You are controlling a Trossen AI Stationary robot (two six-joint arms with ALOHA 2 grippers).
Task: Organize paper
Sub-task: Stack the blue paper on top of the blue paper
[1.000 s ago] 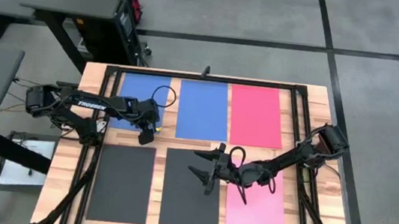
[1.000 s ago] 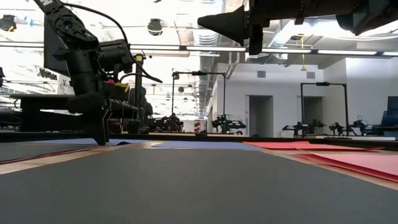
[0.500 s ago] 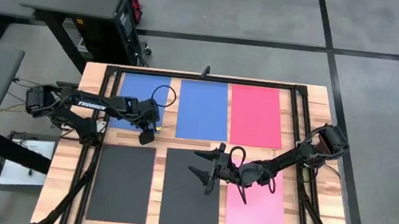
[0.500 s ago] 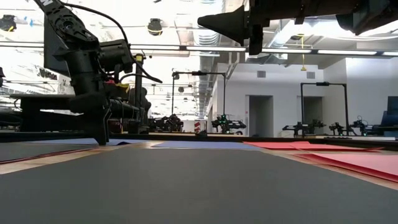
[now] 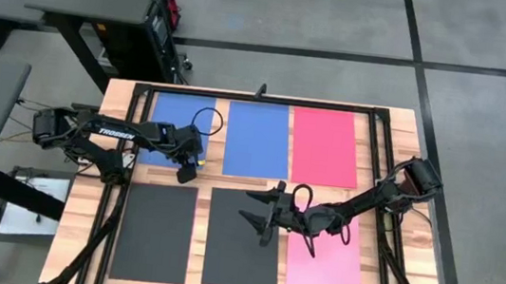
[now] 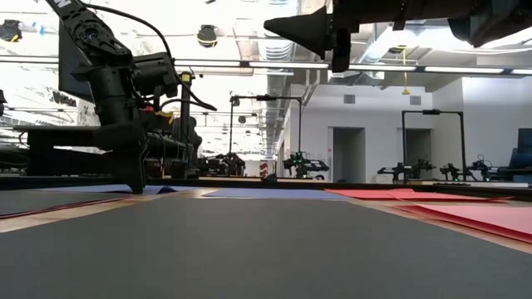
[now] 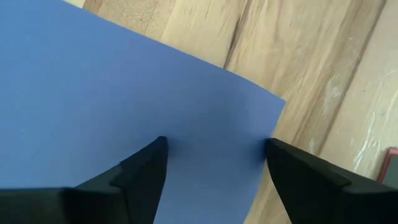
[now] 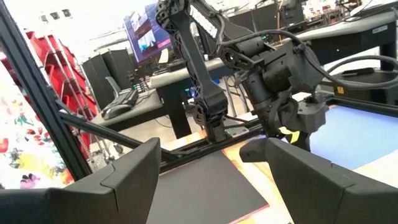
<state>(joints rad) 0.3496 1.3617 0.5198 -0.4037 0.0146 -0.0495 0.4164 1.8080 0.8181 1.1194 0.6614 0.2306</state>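
6 flat paper [image 5: 257, 139] sheets: 2 blue, red, pink, 2 dark.

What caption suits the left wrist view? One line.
Left gripper, fingers open, poised at the corner of a blue sheet on the wooden table.

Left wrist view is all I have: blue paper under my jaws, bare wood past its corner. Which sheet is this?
Observer: The left blue sheet in the far row. The left gripper is at the corner nearest the table's middle, jaws open.
Operator: What else is laid out?
Observer: A second blue sheet and a red sheet beside it. Nearer are a left dark sheet, a middle dark sheet and a pink sheet.
Operator: Where is the right arm?
Observer: The right gripper hangs over the middle dark sheet, jaws open and holding nothing.
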